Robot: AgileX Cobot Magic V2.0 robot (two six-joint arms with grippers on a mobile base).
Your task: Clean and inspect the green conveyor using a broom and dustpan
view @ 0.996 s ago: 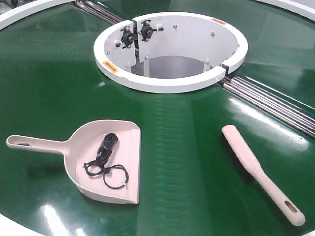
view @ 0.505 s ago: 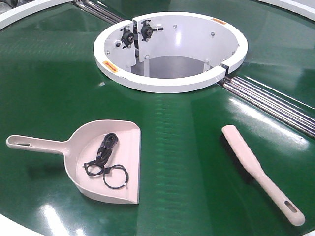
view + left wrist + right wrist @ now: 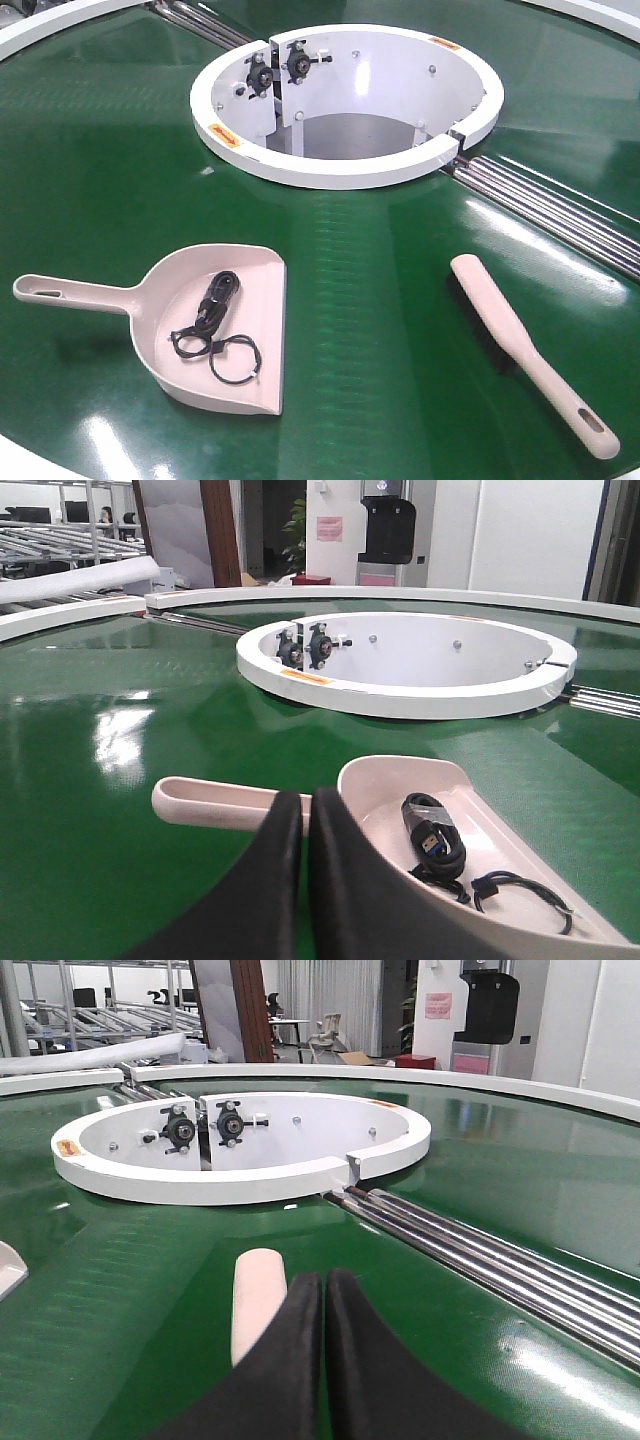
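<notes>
The green conveyor (image 3: 380,260) fills the front view, with its white ring hub (image 3: 345,100) and metal roller strips (image 3: 560,210). The dustpan (image 3: 215,325) lies front left, handle to the left, with a coiled black cable (image 3: 218,300) and a thin wire loop in its scoop. The broom (image 3: 525,350) lies front right, bristles down, handle toward the front. Neither gripper shows in the front view. My left gripper (image 3: 305,800) is shut and empty, near the dustpan (image 3: 400,790). My right gripper (image 3: 323,1280) is shut and empty, beside the broom's tip (image 3: 256,1295).
The conveyor's white outer rim (image 3: 60,25) curves along the far left and near front edge. The hub (image 3: 410,665) holds two black bearing blocks (image 3: 275,68) on its inner wall. Roller strips (image 3: 500,1255) run right of my right gripper.
</notes>
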